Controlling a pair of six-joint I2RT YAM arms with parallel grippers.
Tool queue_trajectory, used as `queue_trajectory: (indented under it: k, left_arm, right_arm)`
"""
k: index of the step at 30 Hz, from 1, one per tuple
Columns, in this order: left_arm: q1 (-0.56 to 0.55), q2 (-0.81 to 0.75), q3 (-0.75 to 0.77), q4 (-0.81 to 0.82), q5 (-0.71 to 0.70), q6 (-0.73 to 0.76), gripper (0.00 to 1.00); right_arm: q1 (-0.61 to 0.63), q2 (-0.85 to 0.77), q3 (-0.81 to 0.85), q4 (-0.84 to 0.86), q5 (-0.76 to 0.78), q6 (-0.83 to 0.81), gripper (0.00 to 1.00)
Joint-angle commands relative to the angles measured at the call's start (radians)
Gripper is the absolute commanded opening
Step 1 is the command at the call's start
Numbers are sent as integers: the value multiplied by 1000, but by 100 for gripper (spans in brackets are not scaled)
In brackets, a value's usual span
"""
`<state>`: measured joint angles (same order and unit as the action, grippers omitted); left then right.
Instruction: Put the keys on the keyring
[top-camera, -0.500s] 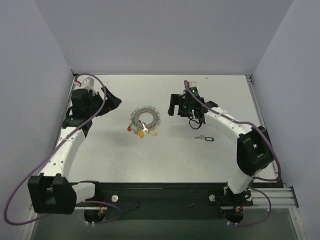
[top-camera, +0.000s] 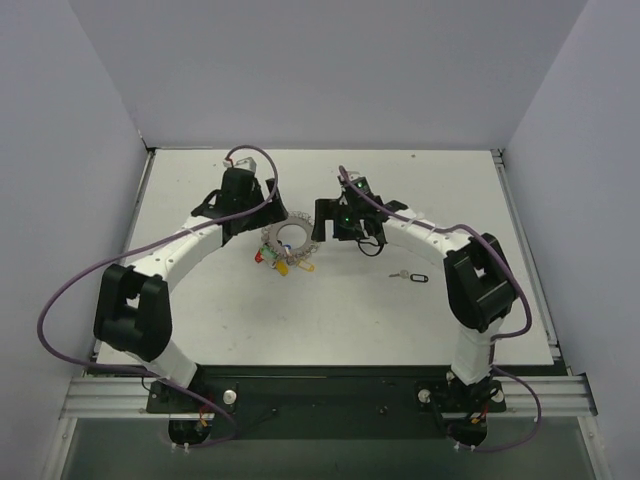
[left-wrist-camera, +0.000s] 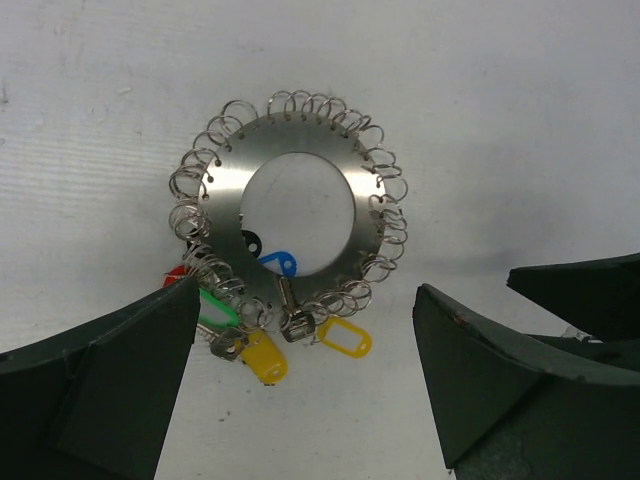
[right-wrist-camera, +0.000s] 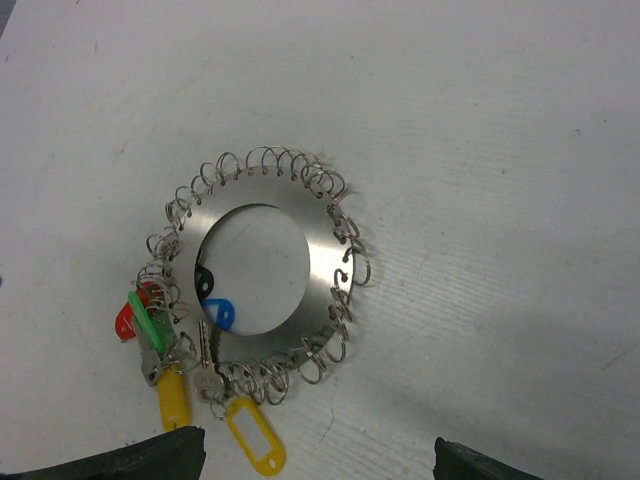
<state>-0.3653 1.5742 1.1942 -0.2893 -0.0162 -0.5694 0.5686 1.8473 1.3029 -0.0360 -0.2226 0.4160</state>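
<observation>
Silvery keyring (top-camera: 273, 238) lies flat on the white bench (top-camera: 330, 320), between the left fingers (left-wrist-camera: 110, 390) and the right fingers (right-wrist-camera: 150, 465), both pairs spread wide. Coloured keys (left-wrist-camera: 262, 355) cluster at its near rim. One black-headed key (top-camera: 410, 276) lies well apart.

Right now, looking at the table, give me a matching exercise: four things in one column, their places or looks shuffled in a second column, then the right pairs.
Column one:
1. keyring
2. loose key
3. blue key head
4. yellow tag

Column two:
A. inside the ring's central hole
B. silvery plate edged with wire coils
C. alone on the table, well apart from the ring
D. right beside the outer coils, outside the rim

Pairs: 1-B, 2-C, 3-A, 4-D
</observation>
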Motion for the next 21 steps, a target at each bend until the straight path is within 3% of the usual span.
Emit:
queue_trajectory:
  k: [1, 6, 13, 21]
  left_arm:
    - [8, 21, 12, 28, -30, -17, 98]
    - [28, 4, -34, 111, 16, -6, 98]
    - [138, -6, -111, 190, 172, -38, 97]
    - [181, 12, -130, 231, 223, -53, 97]
  right_arm:
    - [11, 32, 50, 1, -46, -19, 96]
    - [11, 95, 75, 2, -58, -19, 88]
    - [5, 145, 107, 13, -47, -6, 80]
    - [14, 162, 128, 27, -106, -3, 64]
